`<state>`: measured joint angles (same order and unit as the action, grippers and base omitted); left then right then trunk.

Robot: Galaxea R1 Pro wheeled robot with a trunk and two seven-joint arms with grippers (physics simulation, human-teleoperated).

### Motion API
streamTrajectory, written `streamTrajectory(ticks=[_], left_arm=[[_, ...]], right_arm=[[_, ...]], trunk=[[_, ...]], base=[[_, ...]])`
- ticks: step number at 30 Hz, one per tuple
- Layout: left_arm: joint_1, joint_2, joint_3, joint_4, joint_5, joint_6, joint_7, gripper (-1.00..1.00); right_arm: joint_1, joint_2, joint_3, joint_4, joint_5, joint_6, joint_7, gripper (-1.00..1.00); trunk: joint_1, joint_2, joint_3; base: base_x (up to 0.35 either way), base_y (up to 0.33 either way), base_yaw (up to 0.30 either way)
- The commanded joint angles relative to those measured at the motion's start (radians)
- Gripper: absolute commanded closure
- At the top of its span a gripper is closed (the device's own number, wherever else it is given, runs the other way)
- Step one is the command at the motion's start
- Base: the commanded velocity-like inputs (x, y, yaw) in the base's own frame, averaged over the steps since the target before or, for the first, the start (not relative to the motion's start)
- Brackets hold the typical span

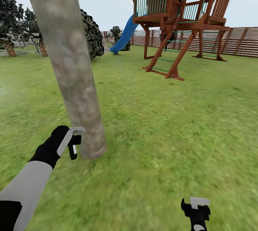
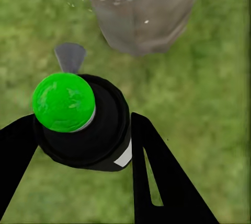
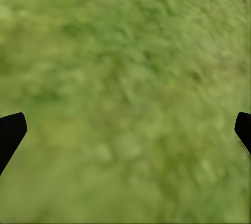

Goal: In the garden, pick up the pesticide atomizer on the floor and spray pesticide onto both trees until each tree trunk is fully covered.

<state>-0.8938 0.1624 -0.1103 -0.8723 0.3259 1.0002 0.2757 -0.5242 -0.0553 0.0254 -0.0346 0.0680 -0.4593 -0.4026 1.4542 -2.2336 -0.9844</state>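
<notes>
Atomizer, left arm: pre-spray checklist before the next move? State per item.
1. Atomizer held in left gripper: ok, a finger on each side.
2. Nozzle faces the trunk: ok, grey tip points at the trunk base.
3. Specks on the trunk: ok low down; full coverage cannot tell.
4. Upper trunk sprayed: cannot tell, no specks resolved in the head view.
5. Right gripper free: ok, open over grass.
6. Second tree located: cannot tell.
</notes>
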Motion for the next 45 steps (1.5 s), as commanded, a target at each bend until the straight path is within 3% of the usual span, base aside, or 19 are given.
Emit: streamTrajectory(ticks=[1,13,26,34,45], left_arm=[[-0.001,0.002,-0.004,-0.003,0.011,0.003,0.01,1.0],[0.0,0.003,-0.002,-0.003,0.012,0.003,0.01,1.0],[-0.007,0.005,-0.001,-0.004,0.009,0.002,0.011,1.0],[-0.01,0.005,-0.001,-0.004,0.006,0.002,0.013,1.0],[0.001,-0.001,-0.001,-0.011,-0.002,-0.004,0.022,1.0]], right_arm=[[-0.001,0.0,0.002,0.001,0.007,0.001,-0.007,-1.0],[-0.001,0.002,0.002,0.001,0.007,0.001,-0.007,-1.0],[-0.001,0.002,0.002,0.001,0.007,0.001,-0.007,-1.0],[-0.001,0.002,0.002,0.001,0.008,0.001,-0.007,-1.0],[-0.001,0.003,0.002,0.001,0.009,0.001,-0.007,-1.0]], trunk=[[0.0,0.0,-0.001],[0.0,0.0,-0.001],[0.0,0.0,-0.001],[0.0,0.0,-0.001],[0.0,0.0,-0.001]], base=[[0.174,-0.21,0.0],[0.114,-0.244,0.01],[0.071,-0.264,0.197],[-0.114,-0.27,0.013],[0.102,-0.09,0.271]])
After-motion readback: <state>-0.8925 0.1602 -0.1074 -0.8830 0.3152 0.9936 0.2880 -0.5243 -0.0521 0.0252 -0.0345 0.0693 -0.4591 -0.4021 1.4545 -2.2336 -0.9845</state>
